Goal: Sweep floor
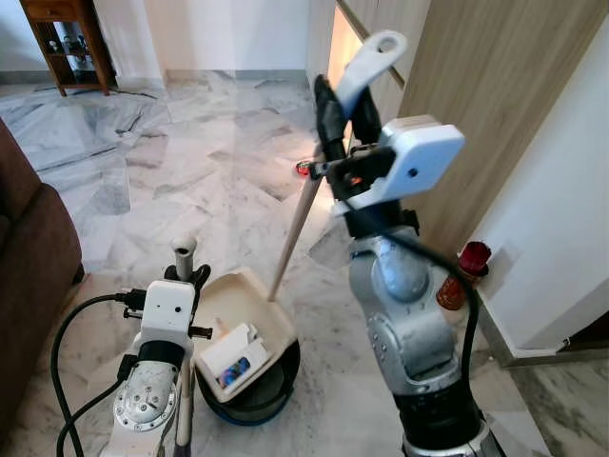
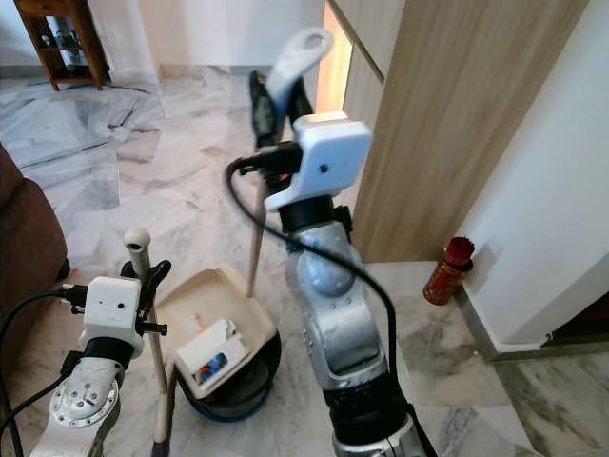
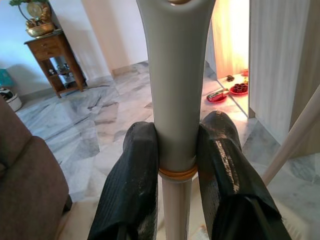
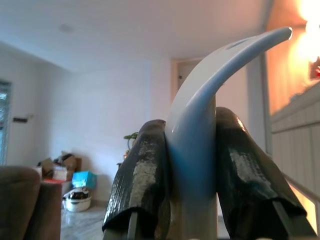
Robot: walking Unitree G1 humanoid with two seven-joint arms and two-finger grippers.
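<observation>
Honestly, the risky bit is the dustpan (image 1: 245, 319) getting tipped. It's parked over a dark bin (image 1: 257, 390) with scraps already inside, its handle (image 3: 176, 90) clamped by the right gripper. The broom (image 1: 303, 214) is gripped at its grey top by the left gripper, brush end beside the bin. One hard shove and everything gets dumped back onto the marble floor (image 1: 190, 162).
</observation>
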